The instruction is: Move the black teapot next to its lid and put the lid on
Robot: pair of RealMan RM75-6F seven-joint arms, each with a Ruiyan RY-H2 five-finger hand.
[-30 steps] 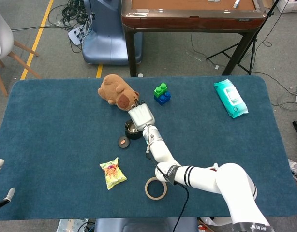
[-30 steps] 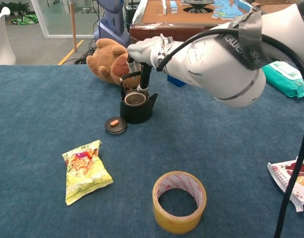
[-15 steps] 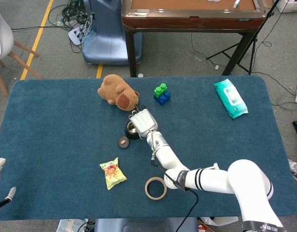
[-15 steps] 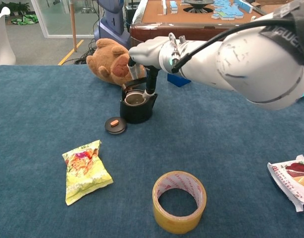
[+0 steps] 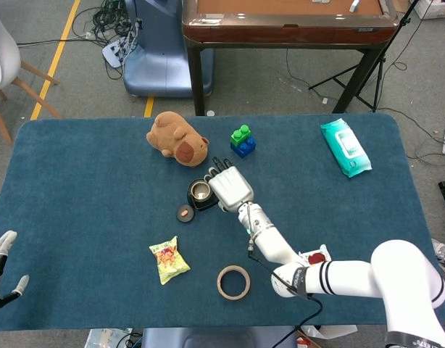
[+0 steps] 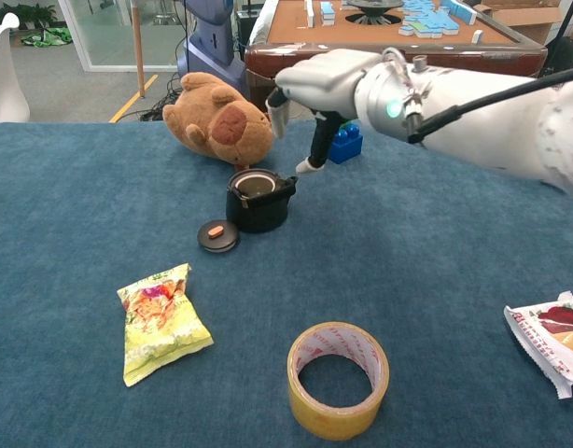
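Observation:
The black teapot stands upright and uncovered on the blue table mat, its handle folded down. Its black lid, with an orange knob, lies flat on the mat just front-left of the pot, almost touching it. My right hand hovers above and to the right of the teapot with fingers spread and pointing forward, holding nothing. My left hand shows only at the lower left edge of the head view, far from the pot, fingers apart and empty.
A brown plush toy lies right behind the teapot. Blue and green bricks sit further back. A yellow snack bag and a tape roll lie in front. A wipes pack and a red-white packet are at the right.
My right hand released the teapot's handle, rose and drew away to the right. The handle dropped down; the teapot stays beside its lid.

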